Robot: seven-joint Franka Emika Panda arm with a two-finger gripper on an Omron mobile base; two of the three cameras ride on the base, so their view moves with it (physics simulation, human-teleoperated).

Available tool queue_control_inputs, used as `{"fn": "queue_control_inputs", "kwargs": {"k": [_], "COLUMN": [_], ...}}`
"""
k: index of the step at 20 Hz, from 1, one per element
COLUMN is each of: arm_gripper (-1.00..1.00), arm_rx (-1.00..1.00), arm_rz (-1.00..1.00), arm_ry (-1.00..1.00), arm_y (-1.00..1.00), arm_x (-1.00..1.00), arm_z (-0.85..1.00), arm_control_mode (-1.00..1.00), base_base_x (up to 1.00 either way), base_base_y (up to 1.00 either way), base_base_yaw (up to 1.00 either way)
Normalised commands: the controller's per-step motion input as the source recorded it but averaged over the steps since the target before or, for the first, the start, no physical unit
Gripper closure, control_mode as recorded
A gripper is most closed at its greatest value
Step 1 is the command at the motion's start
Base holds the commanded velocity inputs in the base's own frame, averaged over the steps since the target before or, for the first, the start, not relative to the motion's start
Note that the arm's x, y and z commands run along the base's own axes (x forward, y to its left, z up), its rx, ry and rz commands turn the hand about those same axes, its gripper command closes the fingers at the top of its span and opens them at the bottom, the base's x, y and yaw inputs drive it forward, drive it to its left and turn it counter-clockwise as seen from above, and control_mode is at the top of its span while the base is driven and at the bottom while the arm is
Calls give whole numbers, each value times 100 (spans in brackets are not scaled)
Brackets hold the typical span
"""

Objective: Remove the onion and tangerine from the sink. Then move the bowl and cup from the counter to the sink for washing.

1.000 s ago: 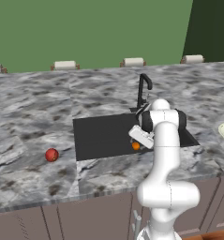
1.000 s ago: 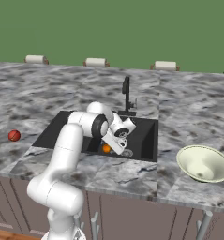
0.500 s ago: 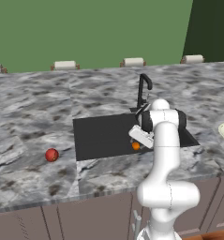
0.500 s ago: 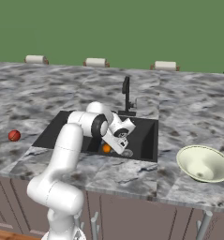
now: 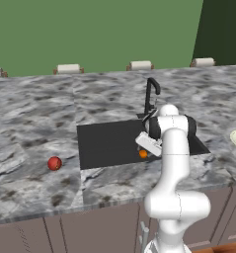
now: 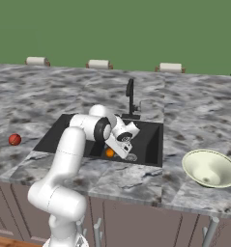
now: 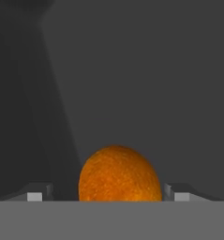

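Fingers (image 7: 104, 193): spread wide, one dark tip (image 7: 36, 192) on each side of the tangerine, with a gap left on both sides; nothing is gripped.
Tangerine (image 7: 120, 174): lies on the dark floor of the sink, right between the two tips in the hand view and a little nearer the right-hand one; in the left base view it (image 5: 143, 153) peeks out just below the white hand, and in the right base view it (image 6: 109, 153) sits beside the hand, near the front wall of the basin.
Hand: reaches down into the sink in both base views, tilted, with the arm bent over the front edge.
Sink (image 5: 107, 143): black sunken basin in the worktop, thin black tap (image 5: 151, 95) at its back edge; round drain (image 6: 131, 157) just beside the hand.
Onion (image 5: 54, 163): red ball resting on the worktop (image 5: 35, 123), outside the sink and well to its left; also seen at the left edge in the right base view (image 6: 14, 139).
Bowl (image 6: 209, 168): pale, wide, upright on the worktop to the right of the sink, near the front edge and well apart from the hand.
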Motion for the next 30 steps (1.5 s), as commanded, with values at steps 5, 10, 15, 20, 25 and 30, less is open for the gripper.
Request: {"fn": "queue_control_inputs", "kwargs": {"k": [5,10,15,20,25,30], "arm_gripper": [100,100,100,100,100,100], "arm_rx": [-1,-1,0,0,0,0], "arm_rz": [-1,0,0,0,-3,-3], "arm_ry": [0,0,0,-1,-10,-7], "arm_y": [10,13,11,4,-6,-3], "arm_x": [1,0,0,-4,-14,-12], "arm_z": [-23,-23,-20,-8,2,14], "arm_control_mode": [-100,-100,-100,-100,-100,-100], "base_base_x": [0,0,0,0,0,0], "base_base_y": [0,0,0,0,0,0], "base_base_yaw": [0,0,0,0,0,0]}}
